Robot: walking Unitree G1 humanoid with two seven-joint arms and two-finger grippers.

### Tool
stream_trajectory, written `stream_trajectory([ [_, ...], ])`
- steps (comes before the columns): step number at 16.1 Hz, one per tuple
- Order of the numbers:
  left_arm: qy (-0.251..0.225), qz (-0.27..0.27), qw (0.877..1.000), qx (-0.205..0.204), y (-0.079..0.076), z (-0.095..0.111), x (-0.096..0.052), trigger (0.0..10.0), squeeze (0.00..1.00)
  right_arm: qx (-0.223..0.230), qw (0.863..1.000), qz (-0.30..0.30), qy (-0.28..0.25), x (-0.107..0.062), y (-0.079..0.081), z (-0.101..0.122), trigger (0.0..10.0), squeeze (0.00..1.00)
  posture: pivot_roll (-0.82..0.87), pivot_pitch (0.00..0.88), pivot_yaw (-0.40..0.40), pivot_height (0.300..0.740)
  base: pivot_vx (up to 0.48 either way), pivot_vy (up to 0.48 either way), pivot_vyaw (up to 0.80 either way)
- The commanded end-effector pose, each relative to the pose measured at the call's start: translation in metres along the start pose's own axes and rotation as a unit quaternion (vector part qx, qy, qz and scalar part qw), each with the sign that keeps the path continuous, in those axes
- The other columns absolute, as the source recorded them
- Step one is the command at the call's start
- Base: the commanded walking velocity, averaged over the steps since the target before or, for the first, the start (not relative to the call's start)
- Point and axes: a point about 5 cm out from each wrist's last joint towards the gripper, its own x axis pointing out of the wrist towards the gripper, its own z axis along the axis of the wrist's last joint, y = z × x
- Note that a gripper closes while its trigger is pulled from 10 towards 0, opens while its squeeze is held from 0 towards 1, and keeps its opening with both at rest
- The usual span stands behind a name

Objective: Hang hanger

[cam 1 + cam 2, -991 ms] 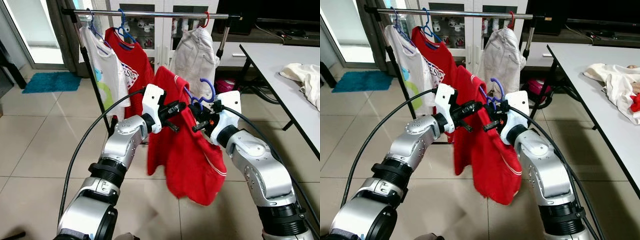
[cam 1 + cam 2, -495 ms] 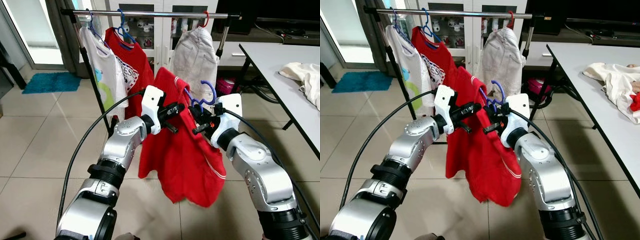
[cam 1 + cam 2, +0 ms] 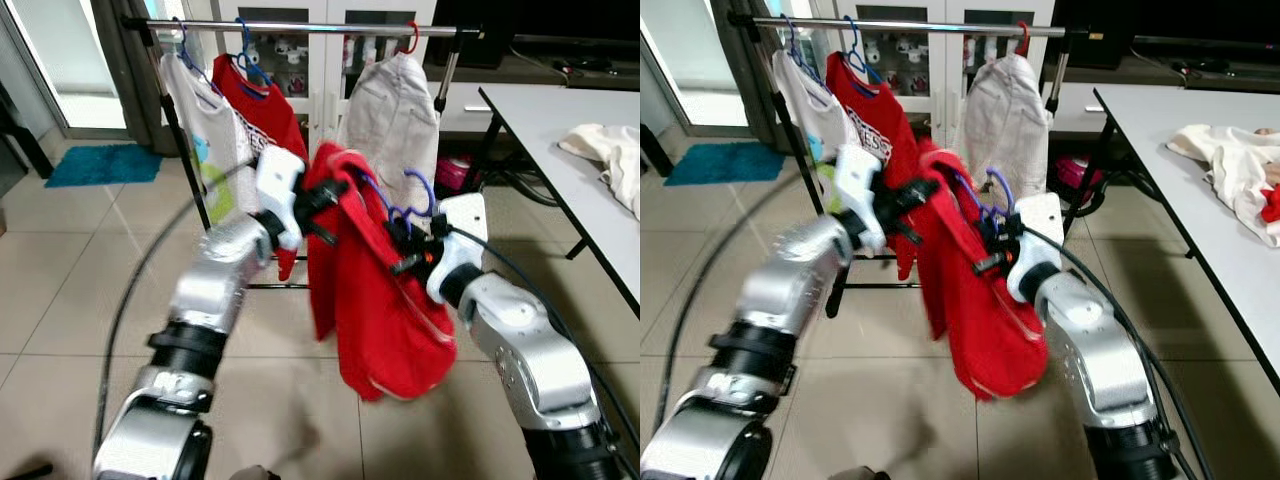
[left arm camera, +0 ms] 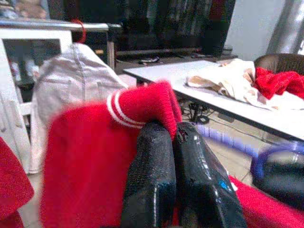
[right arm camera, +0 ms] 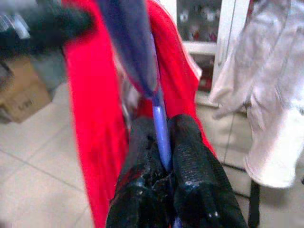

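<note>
A red shirt [image 3: 380, 300] hangs on a blue hanger [image 3: 412, 205] held in front of me, below the clothes rail [image 3: 300, 27]. My right gripper [image 3: 405, 250] is shut on the blue hanger's bar [image 5: 159, 123], just under its hook. My left gripper [image 3: 318, 200] is shut on the red shirt's striped edge [image 4: 137, 102] at the garment's upper left. The shirt is bunched between the two grippers and its lower part droops toward the floor. The left arm is blurred.
The rail carries a white shirt [image 3: 210, 130], a red shirt [image 3: 265, 100] and a pale jacket [image 3: 395, 115] on hangers, with a gap between the last two. A grey table [image 3: 560, 150] with a heap of clothes [image 3: 610, 150] stands at the right. A blue mat [image 3: 105, 163] lies far left.
My left arm has swung up and leftward, pulling the shirt's edge higher. The shirt has bunched up and narrowed. The right gripper has held its place with the hanger.
</note>
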Motion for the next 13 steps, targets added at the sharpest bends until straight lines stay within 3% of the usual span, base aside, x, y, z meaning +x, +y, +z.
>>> stream_trajectory([
  [1,-0.029,0.020,0.999,0.015,0.008,0.023,-0.008,0.0,0.00,-0.011,1.000,-0.014,0.022,-0.006,-0.005,-0.005,0.0,0.00,-0.14,0.000,0.047,0.740,0.000,0.000,0.00],
  [3,-0.017,0.052,0.997,0.052,0.021,0.033,-0.013,0.0,0.00,-0.016,1.000,0.009,0.024,-0.011,-0.005,-0.008,0.0,0.00,-0.13,0.000,0.045,0.740,0.000,0.000,0.00],
  [5,-0.020,0.129,0.989,0.073,0.043,0.042,-0.016,0.0,0.00,-0.010,0.999,0.039,0.014,-0.017,-0.002,-0.006,0.0,0.00,-0.12,0.000,0.042,0.740,0.000,0.000,0.00],
  [7,0.023,0.245,0.956,0.158,0.083,0.046,-0.028,0.0,0.00,0.009,0.996,0.090,-0.005,-0.030,0.003,-0.001,0.0,0.00,-0.12,0.000,0.049,0.740,0.000,0.000,0.00],
  [8,0.044,0.298,0.936,0.182,0.104,0.047,-0.036,0.0,0.00,0.007,0.993,0.120,-0.013,-0.038,0.005,0.002,0.0,0.00,-0.12,0.000,0.060,0.740,0.000,0.000,0.00],
  [9,0.059,0.315,0.929,0.188,0.114,0.045,-0.039,0.0,0.00,0.005,0.990,0.141,-0.017,-0.042,0.008,0.003,0.0,0.00,-0.13,0.000,0.066,0.740,0.000,0.000,0.00],
  [11,0.068,0.311,0.928,0.191,0.116,0.042,-0.036,0.0,0.00,0.008,0.988,0.154,-0.019,-0.043,0.010,0.004,0.0,0.00,-0.13,0.000,0.071,0.740,0.000,0.000,0.00],
  [12,0.063,0.284,0.938,0.189,0.111,0.041,-0.029,0.0,0.00,0.006,0.990,0.140,-0.018,-0.041,0.010,0.004,0.0,0.00,-0.13,0.000,0.080,0.740,0.000,0.000,0.00],
  [13,0.059,0.234,0.957,0.162,0.097,0.033,-0.017,0.0,0.00,0.014,0.994,0.107,-0.022,-0.036,0.007,0.005,0.0,0.00,-0.13,0.000,0.081,0.740,0.000,0.000,0.00],
])
